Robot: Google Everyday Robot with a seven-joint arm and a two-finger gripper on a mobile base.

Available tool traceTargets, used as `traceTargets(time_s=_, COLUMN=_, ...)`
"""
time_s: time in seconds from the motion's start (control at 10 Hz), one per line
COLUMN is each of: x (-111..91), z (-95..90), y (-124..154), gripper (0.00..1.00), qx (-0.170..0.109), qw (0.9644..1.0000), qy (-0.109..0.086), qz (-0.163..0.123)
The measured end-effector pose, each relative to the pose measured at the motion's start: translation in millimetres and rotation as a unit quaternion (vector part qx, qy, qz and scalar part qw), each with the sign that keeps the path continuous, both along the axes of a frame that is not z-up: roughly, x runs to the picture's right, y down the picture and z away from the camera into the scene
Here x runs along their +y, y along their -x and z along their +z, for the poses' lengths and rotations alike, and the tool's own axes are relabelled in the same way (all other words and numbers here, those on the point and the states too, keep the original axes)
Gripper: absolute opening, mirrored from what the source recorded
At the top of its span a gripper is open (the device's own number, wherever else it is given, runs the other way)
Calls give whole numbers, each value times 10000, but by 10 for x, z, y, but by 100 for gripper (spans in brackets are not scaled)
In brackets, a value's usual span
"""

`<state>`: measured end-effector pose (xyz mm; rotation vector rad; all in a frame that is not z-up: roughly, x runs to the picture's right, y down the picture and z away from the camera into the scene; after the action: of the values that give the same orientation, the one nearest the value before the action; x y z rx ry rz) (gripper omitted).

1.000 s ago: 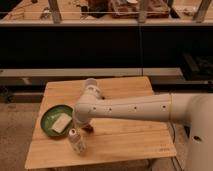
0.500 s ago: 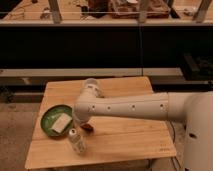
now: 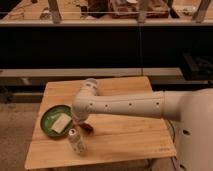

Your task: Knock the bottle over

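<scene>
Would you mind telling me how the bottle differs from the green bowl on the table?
The bottle is pale, narrow and upright; the green bowl is low and wide. The bowl holds a pale flat item; the bottle stands on bare wood. Both sit on the table, with the gripper close beside both.

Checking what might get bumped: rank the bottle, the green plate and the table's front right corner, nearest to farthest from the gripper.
The gripper is low, left of centre in the camera view.
1. Bottle, standing just in front of it, and green plate, just to its left side in the picture: too close to call.
2. Table's front right corner, far off to the right.
</scene>
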<state>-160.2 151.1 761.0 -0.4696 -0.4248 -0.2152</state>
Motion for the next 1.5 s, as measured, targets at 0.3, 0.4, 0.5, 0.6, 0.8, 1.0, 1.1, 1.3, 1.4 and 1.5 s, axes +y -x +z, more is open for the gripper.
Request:
traceTargets(time_s=0.3, x=-22, z=59, y=30, gripper=23, qx=-10, qw=10000, qy=1, qz=2)
traceTargets(time_s=0.4, x=-27, z=75, y=33, gripper=23, qx=-15, qw=10000, qy=1, qz=3)
traceTargets(time_s=0.5, x=-43, z=91, y=35, gripper=23, qx=-22, qw=10000, qy=-10, qz=9)
traceTargets(time_s=0.6, x=-53, z=99, y=38, gripper=23, qx=-26, qw=10000, qy=-17, qz=12)
traceTargets(time_s=0.8, x=-63, z=112, y=45, gripper=23, qx=-39, qw=10000, qy=-16, qz=33)
traceTargets(time_s=1.0, x=-68, z=123, y=48, gripper=23, qx=-42, qw=10000, qy=-13, qz=49)
traceTargets(time_s=1.1, x=-73, z=130, y=57, gripper=23, qx=-51, qw=10000, qy=-19, qz=58)
traceTargets(time_s=1.3, x=-86, z=147, y=58, gripper=23, qx=-55, qw=9999, qy=-33, qz=77)
traceTargets(time_s=1.4, x=-96, z=150, y=58, gripper=23, qx=-54, qw=9999, qy=-36, qz=87)
traceTargets(time_s=1.5, x=-103, z=158, y=60, gripper=23, qx=-58, qw=9999, qy=-34, qz=98)
